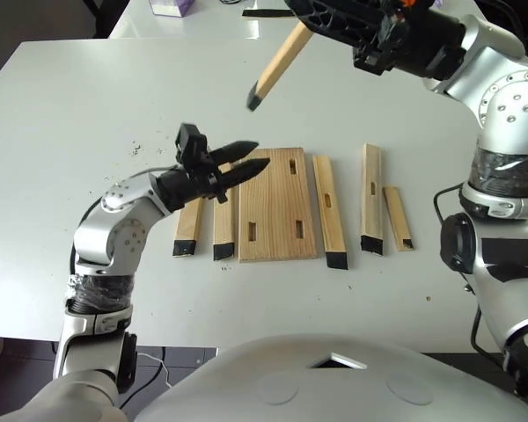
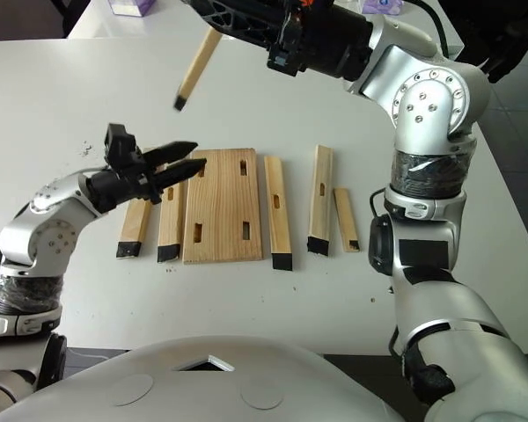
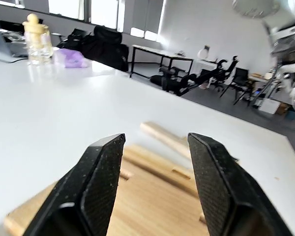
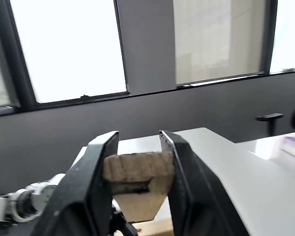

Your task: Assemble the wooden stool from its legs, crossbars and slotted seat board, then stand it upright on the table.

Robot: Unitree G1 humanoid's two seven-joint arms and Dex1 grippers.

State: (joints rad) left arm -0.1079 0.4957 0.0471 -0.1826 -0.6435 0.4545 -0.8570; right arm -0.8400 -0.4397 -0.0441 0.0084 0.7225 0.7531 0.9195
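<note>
Above the far side of the table [image 1: 70, 114], the right gripper [image 1: 310, 25] clamps a crossbar [image 1: 277, 66] slanting black tip down toward the seat board [image 1: 277, 207] lying flat nearer, with the spread-open left gripper [image 1: 257, 156] hovering over its left edge.

Pale wooden legs [image 1: 328, 211] carry black tips; the seat board [image 1: 277, 198] is light-grained, the table [image 1: 70, 105] white.

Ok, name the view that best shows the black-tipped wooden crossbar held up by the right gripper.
Left eye view: the black-tipped wooden crossbar hangs from the right gripper. Right eye matches; right wrist catches its clamped end.
</note>
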